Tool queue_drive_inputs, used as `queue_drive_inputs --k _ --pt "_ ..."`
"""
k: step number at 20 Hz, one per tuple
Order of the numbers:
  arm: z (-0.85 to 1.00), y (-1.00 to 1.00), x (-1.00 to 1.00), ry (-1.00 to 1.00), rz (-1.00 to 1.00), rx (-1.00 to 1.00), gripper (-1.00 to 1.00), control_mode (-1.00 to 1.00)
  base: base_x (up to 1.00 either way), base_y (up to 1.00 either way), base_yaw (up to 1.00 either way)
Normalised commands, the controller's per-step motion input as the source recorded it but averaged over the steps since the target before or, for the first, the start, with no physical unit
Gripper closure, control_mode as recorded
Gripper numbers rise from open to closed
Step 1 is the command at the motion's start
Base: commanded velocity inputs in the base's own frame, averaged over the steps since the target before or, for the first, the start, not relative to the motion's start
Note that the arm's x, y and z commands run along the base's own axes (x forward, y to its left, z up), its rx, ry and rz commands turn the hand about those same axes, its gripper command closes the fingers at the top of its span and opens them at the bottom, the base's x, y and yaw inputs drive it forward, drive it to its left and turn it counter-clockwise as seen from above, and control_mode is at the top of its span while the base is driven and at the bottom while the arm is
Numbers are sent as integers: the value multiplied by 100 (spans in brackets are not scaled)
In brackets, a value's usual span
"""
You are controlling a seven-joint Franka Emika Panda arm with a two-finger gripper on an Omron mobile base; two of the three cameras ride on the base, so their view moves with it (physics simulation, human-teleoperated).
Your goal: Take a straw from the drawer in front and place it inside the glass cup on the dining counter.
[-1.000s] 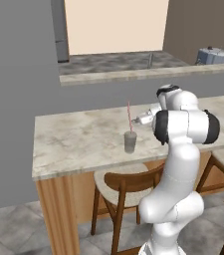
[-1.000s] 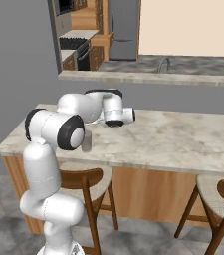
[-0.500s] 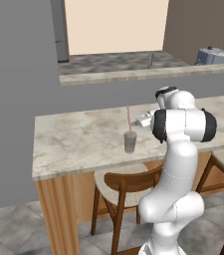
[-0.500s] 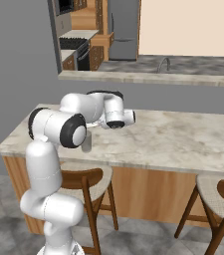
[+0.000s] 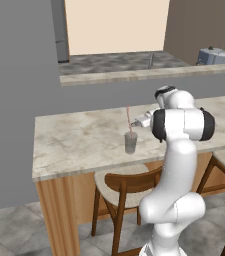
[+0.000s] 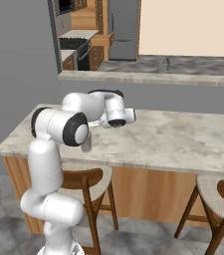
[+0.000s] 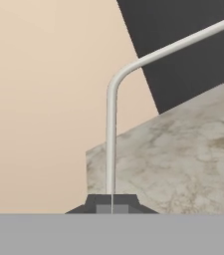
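Observation:
The glass cup (image 5: 130,143) stands on the dining counter (image 5: 74,142) near its front edge. The thin red-pink straw (image 5: 128,118) rises upright out of it. My gripper (image 5: 141,121) hovers just right of the straw at about its mid-height, shut and holding it. In the hand view the fingertips (image 7: 112,204) are pressed around the straw. In the right base view my elbow covers most of the glass cup (image 6: 87,145). The drawer is out of view.
Wooden stools (image 5: 126,182) (image 6: 218,191) stand under the counter's front edge. Behind the counter, a grey wall opening shows a marbled kitchen worktop with a silver tap (image 5: 150,61). A stove and fridge (image 6: 121,30) stand farther back.
Almost nothing. My arm's upper links have shifted very slightly. The straw stays in the cup and the gripper stays shut around the straw.

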Motion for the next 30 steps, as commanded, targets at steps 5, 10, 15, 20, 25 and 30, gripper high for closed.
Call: queue_drive_inputs --k 5,10,15,20,25,30 --pt "0 0 8 0 6 0 100 -100 0 0 0" --pt "0 0 0 -1 9 0 100 -100 0 0 0" --pt "0 0 0 -2 9 3 100 -100 0 0 0" --pt "-2 0 1 -1 8 9 100 -100 0 0 0" --pt "-11 0 1 0 7 12 100 -100 0 0 0" --pt "-18 0 4 -7 5 8 100 -100 0 0 0"
